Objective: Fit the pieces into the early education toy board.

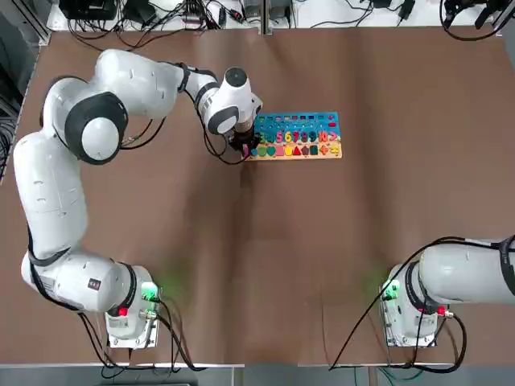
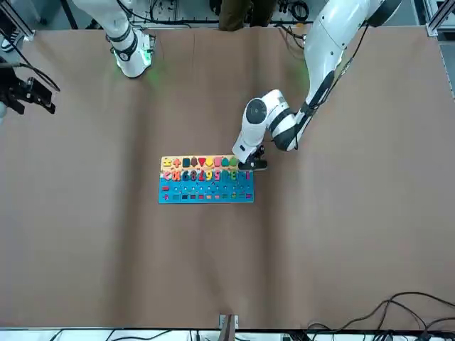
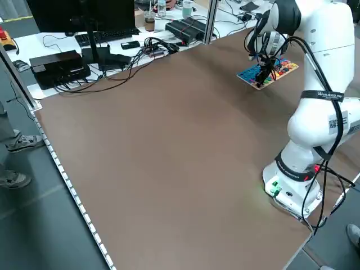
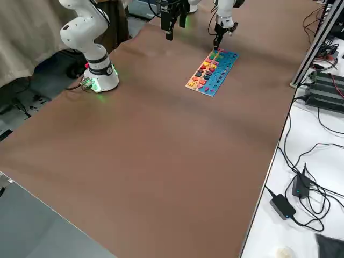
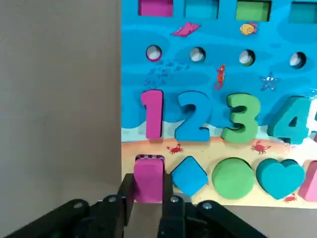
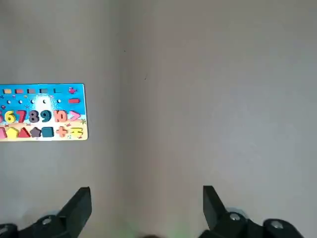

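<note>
1. Left pincer [image 5: 148,201] is down at the left end of the early education toy board [image 1: 296,135], its two fingers [image 5: 126,191] clamped on either side of a pink rectangular piece [image 5: 149,171]. That piece sits at the first spot of the tan shape strip, below the pink number 1 [image 5: 153,119] and just beside the blue diamond [image 5: 188,174].

2. From where I stand, the step in hand looks like the seating of this pink piece into its recess. I cannot tell whether it is fully down or riding a little proud.

3. Going rightward along the board, the blue 2, green 3 and teal 4 sit in the number row, with a green circle [image 5: 233,178] and a teal heart [image 5: 280,176] under them. The far end shows orange and red shapes too. I see no loose pieces on the brown counter [image 1: 265,257].

4. Next, I would expect a gentle press, then the fingers spreading and a straight lift, so the neighbouring diamond is not nudged.

5. Right pincer [image 6: 146,208] hangs wide open and empty, over bare counter well apart from the board.
</note>
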You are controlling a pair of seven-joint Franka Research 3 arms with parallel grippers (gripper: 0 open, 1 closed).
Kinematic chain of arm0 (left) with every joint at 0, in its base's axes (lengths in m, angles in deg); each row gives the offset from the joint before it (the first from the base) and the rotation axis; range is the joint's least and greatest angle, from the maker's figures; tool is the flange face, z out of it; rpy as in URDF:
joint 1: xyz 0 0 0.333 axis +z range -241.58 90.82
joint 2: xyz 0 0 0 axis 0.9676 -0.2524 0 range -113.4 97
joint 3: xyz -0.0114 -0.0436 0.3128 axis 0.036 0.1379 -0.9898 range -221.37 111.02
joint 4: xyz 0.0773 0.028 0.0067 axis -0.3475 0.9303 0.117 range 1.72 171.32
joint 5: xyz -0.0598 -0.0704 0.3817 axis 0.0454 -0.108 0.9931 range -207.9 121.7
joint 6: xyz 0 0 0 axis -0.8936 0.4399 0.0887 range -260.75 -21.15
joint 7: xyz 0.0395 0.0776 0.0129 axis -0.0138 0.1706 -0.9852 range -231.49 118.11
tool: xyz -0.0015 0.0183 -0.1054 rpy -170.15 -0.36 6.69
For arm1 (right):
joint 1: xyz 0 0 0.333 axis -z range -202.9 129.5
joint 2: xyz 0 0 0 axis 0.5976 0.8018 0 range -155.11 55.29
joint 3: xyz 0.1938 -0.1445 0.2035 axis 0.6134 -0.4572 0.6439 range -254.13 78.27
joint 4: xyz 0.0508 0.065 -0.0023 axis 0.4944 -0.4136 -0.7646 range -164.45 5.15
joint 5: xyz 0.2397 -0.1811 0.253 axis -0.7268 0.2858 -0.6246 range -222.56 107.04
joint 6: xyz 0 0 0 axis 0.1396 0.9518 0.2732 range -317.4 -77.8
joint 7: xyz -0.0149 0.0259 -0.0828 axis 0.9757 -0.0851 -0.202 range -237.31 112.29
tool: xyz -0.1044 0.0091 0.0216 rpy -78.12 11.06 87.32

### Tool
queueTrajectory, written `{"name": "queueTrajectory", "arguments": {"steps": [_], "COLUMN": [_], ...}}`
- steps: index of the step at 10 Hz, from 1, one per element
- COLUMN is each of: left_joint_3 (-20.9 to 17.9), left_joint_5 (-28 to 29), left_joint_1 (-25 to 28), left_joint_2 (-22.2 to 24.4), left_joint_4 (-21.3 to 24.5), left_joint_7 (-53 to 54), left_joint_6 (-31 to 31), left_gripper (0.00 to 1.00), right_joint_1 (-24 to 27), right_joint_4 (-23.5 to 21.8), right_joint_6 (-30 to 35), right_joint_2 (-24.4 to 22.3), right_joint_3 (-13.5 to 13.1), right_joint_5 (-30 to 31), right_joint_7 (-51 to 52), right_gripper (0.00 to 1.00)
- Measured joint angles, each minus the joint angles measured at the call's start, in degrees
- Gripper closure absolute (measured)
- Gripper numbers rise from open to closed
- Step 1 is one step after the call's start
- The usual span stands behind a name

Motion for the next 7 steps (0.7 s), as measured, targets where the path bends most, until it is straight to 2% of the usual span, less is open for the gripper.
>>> {"name": "queueTrajectory", "arguments": {"steps": [7], "left_joint_3": [0.01], "left_joint_5": [0.00], "left_joint_1": [0.00], "left_joint_2": [0.00], "left_joint_4": [-0.27], "left_joint_7": [0.00], "left_joint_6": [1.24], "left_gripper": [0.74], "right_joint_1": [-0.01], "right_joint_4": [0.00], "right_joint_6": [0.01], "right_joint_2": [0.00], "right_joint_3": [0.01], "right_joint_5": [0.00], "right_joint_7": [0.00], "right_gripper": [0.01]}}
